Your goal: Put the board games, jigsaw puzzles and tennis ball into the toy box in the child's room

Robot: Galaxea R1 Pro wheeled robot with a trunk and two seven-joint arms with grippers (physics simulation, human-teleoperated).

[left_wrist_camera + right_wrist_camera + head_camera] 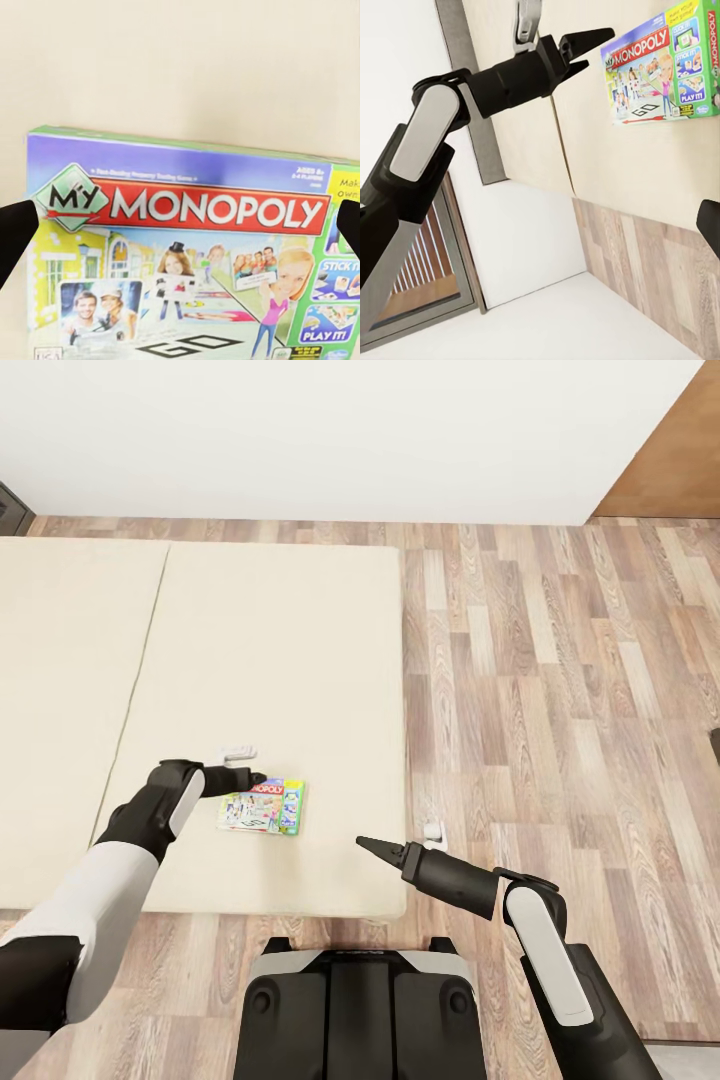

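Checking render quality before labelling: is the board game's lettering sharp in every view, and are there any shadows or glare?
Left wrist view: the board game has a crisp title but softer small print, with no glare. Head view: the box is small, its lettering barely legible; lighting is flat on the bed. Right wrist view: the title is readable, and the left claw casts no clear shadow.

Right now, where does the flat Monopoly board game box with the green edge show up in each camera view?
Head view: flat Monopoly board game box low, left of centre, beside the left gripper.
Left wrist view: box across the lower half.
Right wrist view: box upper right.
Shared landmark: beige mattress.
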